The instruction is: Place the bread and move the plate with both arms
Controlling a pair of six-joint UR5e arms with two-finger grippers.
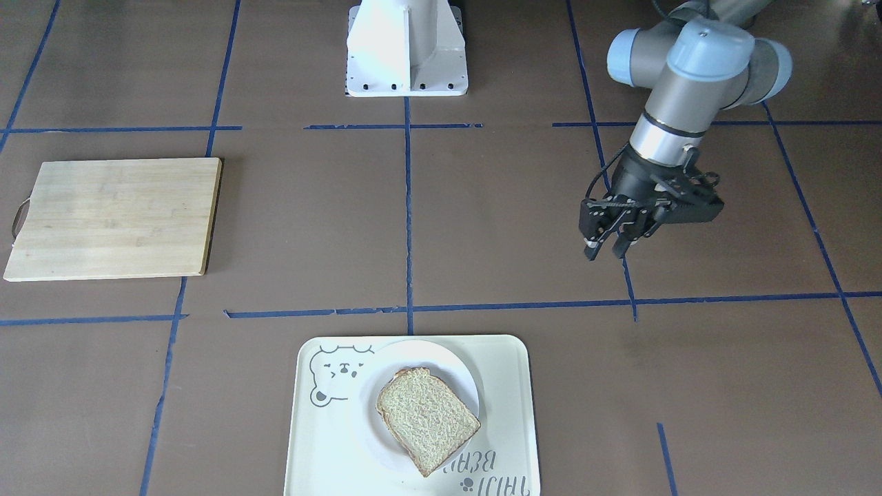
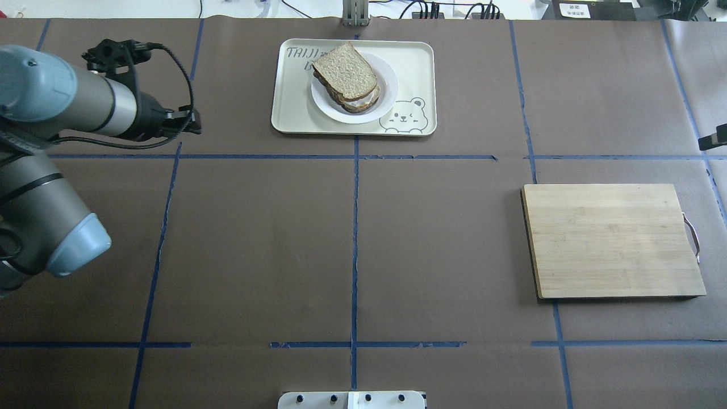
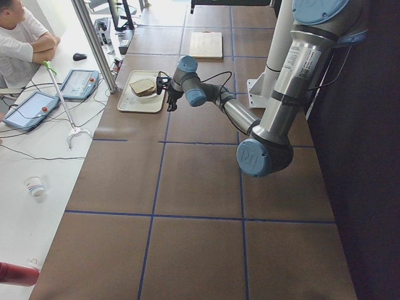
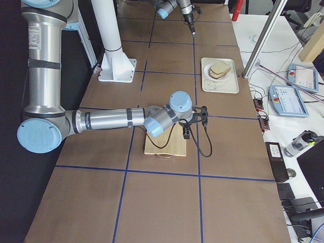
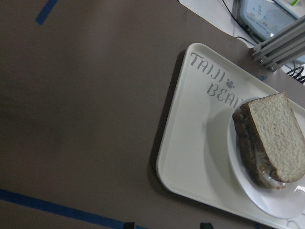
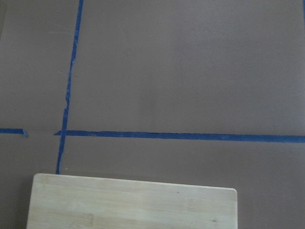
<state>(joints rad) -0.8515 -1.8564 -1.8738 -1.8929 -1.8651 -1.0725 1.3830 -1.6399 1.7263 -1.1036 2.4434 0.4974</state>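
The bread (image 1: 427,417) lies on top of another slice on the white plate (image 1: 413,355), which sits on the cream bear tray (image 1: 503,413). In the left wrist view the bread (image 5: 276,133), plate (image 5: 271,200) and tray (image 5: 190,143) are at the right. My left gripper (image 1: 606,253) hangs above bare table beside the tray, fingers slightly apart and empty. My right gripper (image 4: 186,132) hovers at the edge of the wooden board; only a sliver of it shows in the overhead view (image 2: 713,139), and I cannot tell whether it is open or shut.
A wooden cutting board (image 2: 613,238) lies on the robot's right side; its edge shows in the right wrist view (image 6: 128,205). The white robot base (image 1: 406,48) stands at the table's near edge. Blue tape lines cross the brown table. An operator sits beyond the tray's end.
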